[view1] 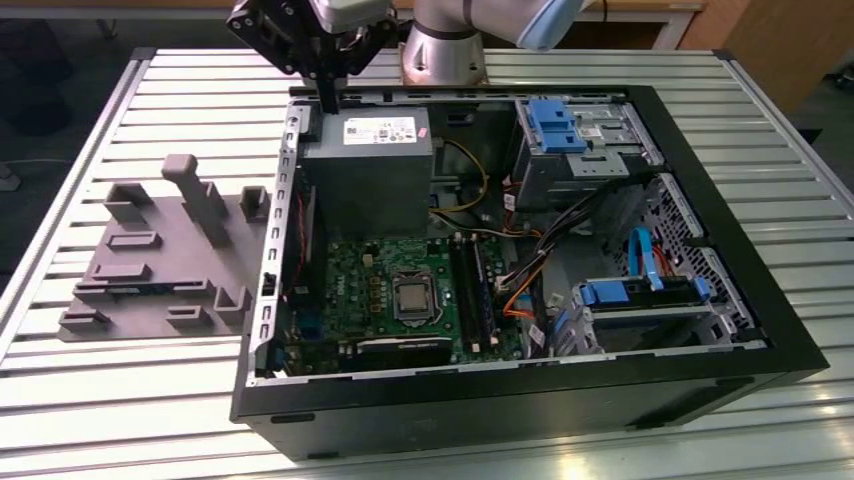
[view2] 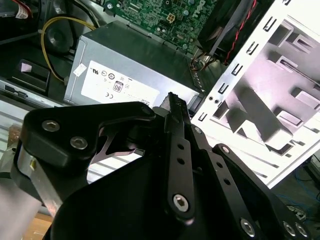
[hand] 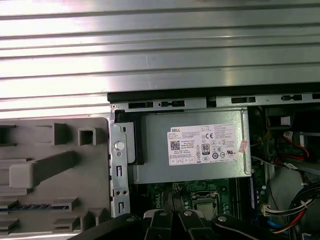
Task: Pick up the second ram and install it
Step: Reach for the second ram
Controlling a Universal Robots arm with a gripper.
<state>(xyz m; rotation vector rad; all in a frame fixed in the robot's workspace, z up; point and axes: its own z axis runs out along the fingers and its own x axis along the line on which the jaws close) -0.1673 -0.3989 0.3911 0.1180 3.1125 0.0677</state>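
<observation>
- Gripper [view1: 328,105] [view2: 173,97] clenched, its two black fingers [hand: 159,220] pressed side by side, pointing down.
- Hangs above the far corner of the open computer case [view1: 534,405], just over the edge of the grey power supply [view1: 367,175] [hand: 192,170] [view2: 130,55] with its white label [view1: 384,130].
- Second ram [view1: 134,290] [hand: 37,206] seated on edge in a low slot of the grey fixture block [view1: 154,265] [hand: 50,150], seen as a thin dark strip with bluish patches along it.
- Well apart from the gripper; sits on the near side of the block in the exterior view, past the tall upright post [view1: 200,205].
- Fixture block rests on the slatted metal table [view1: 134,420], just beside the case on the exterior view's left, close to its side wall.
- Lies open side up, showing the green motherboard [view1: 354,280] below the power supply, with the square processor socket [view1: 411,297] near its middle.
- Long black memory slots [view1: 470,290] run beside the socket on the exterior view's right; cannot tell whether any stick sits in them.
- Blue drive brackets [view1: 554,125] [view1: 627,292] and bundled cables [view1: 527,275] fill the case's other half.
</observation>
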